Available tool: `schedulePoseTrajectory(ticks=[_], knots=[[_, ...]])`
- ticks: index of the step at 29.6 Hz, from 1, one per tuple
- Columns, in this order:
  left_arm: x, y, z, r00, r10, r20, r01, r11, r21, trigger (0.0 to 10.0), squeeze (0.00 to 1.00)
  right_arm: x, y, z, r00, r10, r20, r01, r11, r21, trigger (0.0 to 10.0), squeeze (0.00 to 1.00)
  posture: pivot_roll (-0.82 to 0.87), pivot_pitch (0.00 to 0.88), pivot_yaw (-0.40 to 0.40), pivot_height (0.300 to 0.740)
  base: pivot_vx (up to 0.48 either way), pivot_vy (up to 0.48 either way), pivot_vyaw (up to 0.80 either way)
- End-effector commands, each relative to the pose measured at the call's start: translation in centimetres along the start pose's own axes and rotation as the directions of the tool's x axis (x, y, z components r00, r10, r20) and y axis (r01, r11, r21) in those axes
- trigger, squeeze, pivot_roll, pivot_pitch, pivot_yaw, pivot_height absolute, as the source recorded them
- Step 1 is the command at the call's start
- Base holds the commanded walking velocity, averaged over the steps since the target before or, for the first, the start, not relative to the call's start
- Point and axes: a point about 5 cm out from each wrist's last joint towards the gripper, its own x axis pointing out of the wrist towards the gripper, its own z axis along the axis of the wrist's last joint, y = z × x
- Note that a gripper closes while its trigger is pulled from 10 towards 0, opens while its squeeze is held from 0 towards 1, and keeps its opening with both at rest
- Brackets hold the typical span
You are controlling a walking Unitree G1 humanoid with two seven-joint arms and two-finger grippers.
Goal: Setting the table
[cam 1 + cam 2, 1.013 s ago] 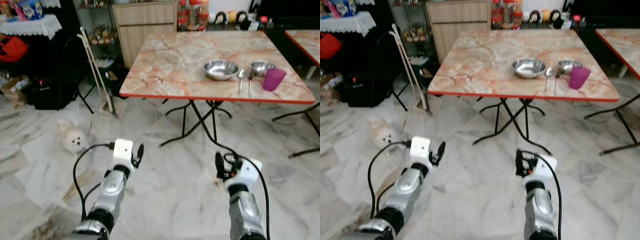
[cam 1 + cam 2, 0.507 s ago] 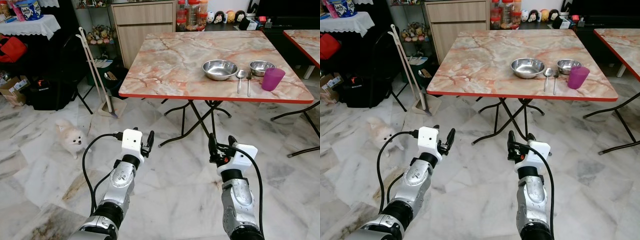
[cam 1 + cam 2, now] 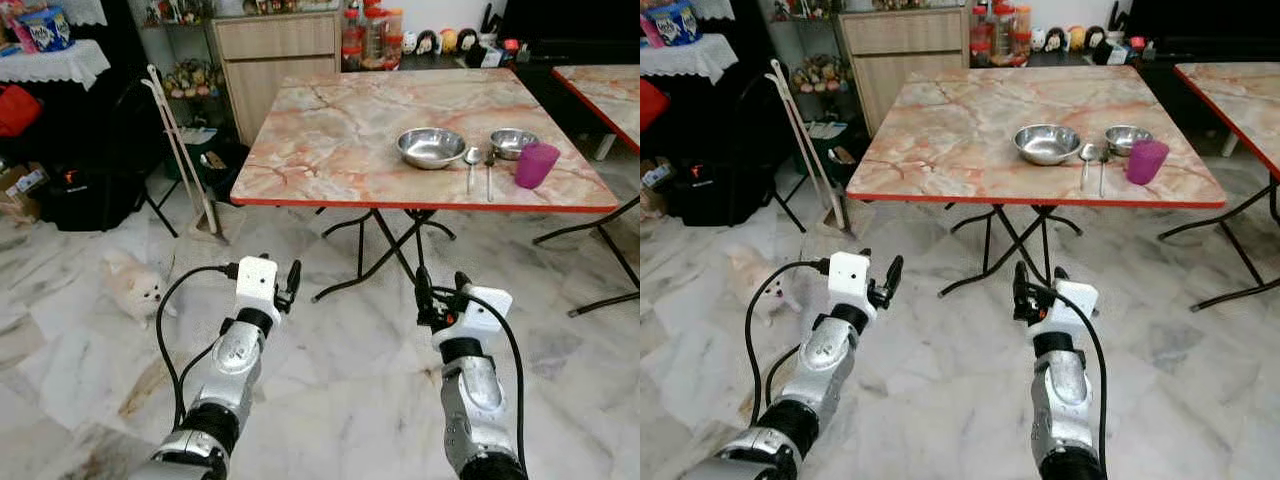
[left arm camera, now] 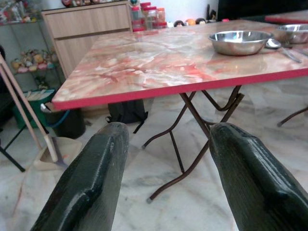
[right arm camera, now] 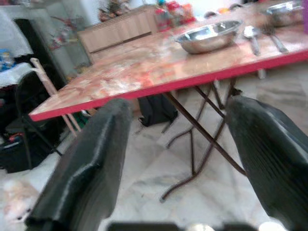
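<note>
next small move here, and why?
Probably step forward to the table. Both the left gripper and right gripper are open, empty and below its edge, short of the large bowl, spoon and purple cup.

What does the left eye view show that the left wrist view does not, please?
The left eye view adds the white dog on the floor, the purple cup and the right gripper. The left wrist view adds a close look at the left gripper, its fingers spread apart. Both share the marble table, the large steel bowl and the broom.
</note>
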Motion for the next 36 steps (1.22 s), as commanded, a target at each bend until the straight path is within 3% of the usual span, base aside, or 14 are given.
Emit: schedulePoseTrajectory(ticks=[1,36], knots=[[0.31,-0.33,0.23,1.0,-0.008,0.002,0.008,1.0,-0.013,10.0,0.0,0.21,-0.2,0.51,1.0,-0.003,0.018,0.003,1.0,-0.01,10.0,0.0,-0.08,0.0,0.068,0.74,0.379,0.0,0.0],[0.92,-0.14,0.84,1.0,-0.015,0.009,0.016,1.0,-0.02,10.0,0.0,0.59,0.62,0.83,1.0,0.007,0.022,-0.007,1.0,0.008,10.0,0.0,-0.07,0.0,0.065,0.74,0.388,0.0,0.0]])
